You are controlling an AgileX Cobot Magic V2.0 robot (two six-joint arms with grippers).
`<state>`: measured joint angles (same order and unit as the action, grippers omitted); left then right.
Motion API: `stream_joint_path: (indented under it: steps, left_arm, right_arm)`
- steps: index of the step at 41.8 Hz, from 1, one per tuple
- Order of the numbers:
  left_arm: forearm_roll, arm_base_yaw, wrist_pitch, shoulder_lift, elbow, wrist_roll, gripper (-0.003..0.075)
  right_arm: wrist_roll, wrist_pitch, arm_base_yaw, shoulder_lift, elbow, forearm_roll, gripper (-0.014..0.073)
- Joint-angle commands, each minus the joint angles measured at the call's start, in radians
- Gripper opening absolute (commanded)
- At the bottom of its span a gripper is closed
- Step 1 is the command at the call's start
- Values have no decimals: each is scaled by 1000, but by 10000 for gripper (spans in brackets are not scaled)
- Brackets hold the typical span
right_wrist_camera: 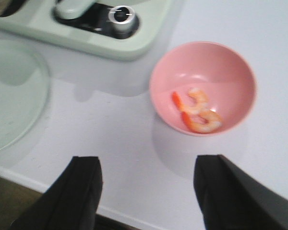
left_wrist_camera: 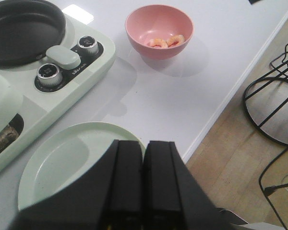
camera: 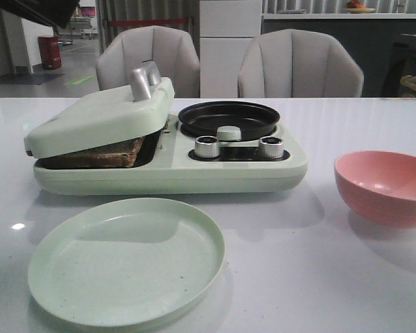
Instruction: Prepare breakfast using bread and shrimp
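Toasted brown bread (camera: 97,156) lies inside the sandwich press of the pale green breakfast maker (camera: 166,170), under its half-lowered lid (camera: 100,118); an edge of the bread (left_wrist_camera: 2,139) also shows in the left wrist view. Two curled orange-pink shrimp (right_wrist_camera: 199,115) lie in the pink bowl (right_wrist_camera: 230,72); the shrimp (left_wrist_camera: 165,42) show in the left wrist view too. My left gripper (left_wrist_camera: 144,148) is nearly shut, above the green plate (left_wrist_camera: 62,158). My right gripper (right_wrist_camera: 146,165) is open and holds nothing, over the table's front edge near the bowl. Neither gripper appears in the front view.
The maker's black frying pan (camera: 229,118) sits behind two silver knobs (camera: 206,146). The green plate (camera: 125,260) lies in front of the maker, the pink bowl (camera: 385,187) to its right. Two grey chairs (camera: 298,66) stand behind the table. Black wire legs (left_wrist_camera: 273,100) stand on the floor.
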<state>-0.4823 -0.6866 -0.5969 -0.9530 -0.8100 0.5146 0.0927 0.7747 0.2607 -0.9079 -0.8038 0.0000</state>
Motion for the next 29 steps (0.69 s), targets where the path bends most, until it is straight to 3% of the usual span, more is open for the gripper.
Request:
stream_joint_path:
  steps: [1,10,29]
  left_arm:
    - [-20,-7,66,17,-28,-9,102]
    - [-20,-7,66,17,-28,-9,102]
    - [-34,-7,49,17,-28,-9,102]
  right_arm:
    - [4,-2,-127,-93,-98,12,513]
    - [-37,14,-291,-308,-189,30,513]
    - [-40,-164,-331,-653,-266,50,513]
